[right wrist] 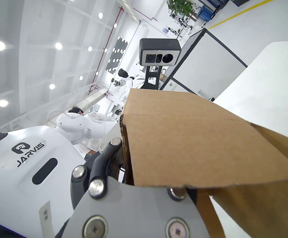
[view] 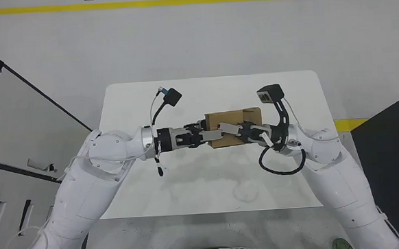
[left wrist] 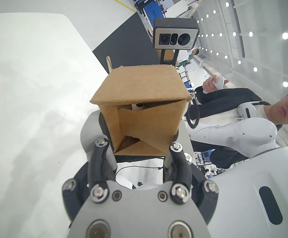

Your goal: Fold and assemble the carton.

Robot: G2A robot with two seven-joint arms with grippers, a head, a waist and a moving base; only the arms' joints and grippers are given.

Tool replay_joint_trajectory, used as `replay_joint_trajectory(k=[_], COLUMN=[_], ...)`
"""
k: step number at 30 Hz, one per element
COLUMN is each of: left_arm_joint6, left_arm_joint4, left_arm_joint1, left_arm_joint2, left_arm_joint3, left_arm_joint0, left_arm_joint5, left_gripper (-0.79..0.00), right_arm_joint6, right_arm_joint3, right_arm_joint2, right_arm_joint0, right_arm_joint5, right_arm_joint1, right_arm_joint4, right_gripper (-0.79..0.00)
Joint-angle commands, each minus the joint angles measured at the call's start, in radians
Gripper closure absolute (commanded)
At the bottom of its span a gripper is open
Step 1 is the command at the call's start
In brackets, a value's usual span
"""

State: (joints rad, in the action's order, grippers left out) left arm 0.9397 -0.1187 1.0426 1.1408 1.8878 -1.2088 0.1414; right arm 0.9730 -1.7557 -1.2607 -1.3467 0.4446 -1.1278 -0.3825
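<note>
carton [view: 232, 126] hangs over the middle of the table [view: 189, 187], pinched at its 9 o'clock end by the left gripper [left wrist: 139, 144], clenched across both side walls; right gripper [view: 249, 133] meets it at 3 o'clock, gripping or merely touching i cannot tell; inner flaps [left wrist: 144, 126] in the open end look loosely tucked, so a harder squeeze likely buckles the walls and pops them out; a slack right hold probably lets the carton swing down
</note>
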Motion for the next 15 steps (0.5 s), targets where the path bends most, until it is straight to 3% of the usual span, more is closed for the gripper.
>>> replay_joint_trajectory(k=[1,3,4,7,15], left_arm_joint6=[0.0,-0.001,-0.001,-0.003,-0.003], left_arm_joint4=[0.002,0.002,0.002,0.002,-0.007], left_arm_joint1=[-0.001,-0.001,-0.001,-0.002,-0.003], left_arm_joint2=[0.001,0.003,0.003,0.004,0.004], left_arm_joint3=[-0.001,-0.001,-0.001,-0.001,-0.007], left_arm_joint0=[-0.001,-0.002,-0.003,-0.005,-0.008], left_arm_joint5=[0.0,0.0,0.0,0.001,0.006], left_gripper=[-0.329,-0.317,-0.308,-0.289,-0.234], right_arm_joint6=[-0.002,-0.004,-0.004,-0.001,0.001], right_arm_joint3=[-0.001,-0.004,-0.005,-0.009,-0.021], right_arm_joint2=[-0.003,-0.007,-0.009,-0.017,-0.042], right_arm_joint0=[0.0,-0.002,-0.003,-0.006,-0.024], right_arm_joint5=[-0.001,-0.001,-0.001,-0.002,-0.004], right_arm_joint1=[0.001,0.002,0.003,0.005,0.013], right_arm_joint4=[-0.001,-0.002,-0.002,-0.005,-0.015], right_gripper=[-0.499,-0.631,-0.65,-0.68,-0.668])
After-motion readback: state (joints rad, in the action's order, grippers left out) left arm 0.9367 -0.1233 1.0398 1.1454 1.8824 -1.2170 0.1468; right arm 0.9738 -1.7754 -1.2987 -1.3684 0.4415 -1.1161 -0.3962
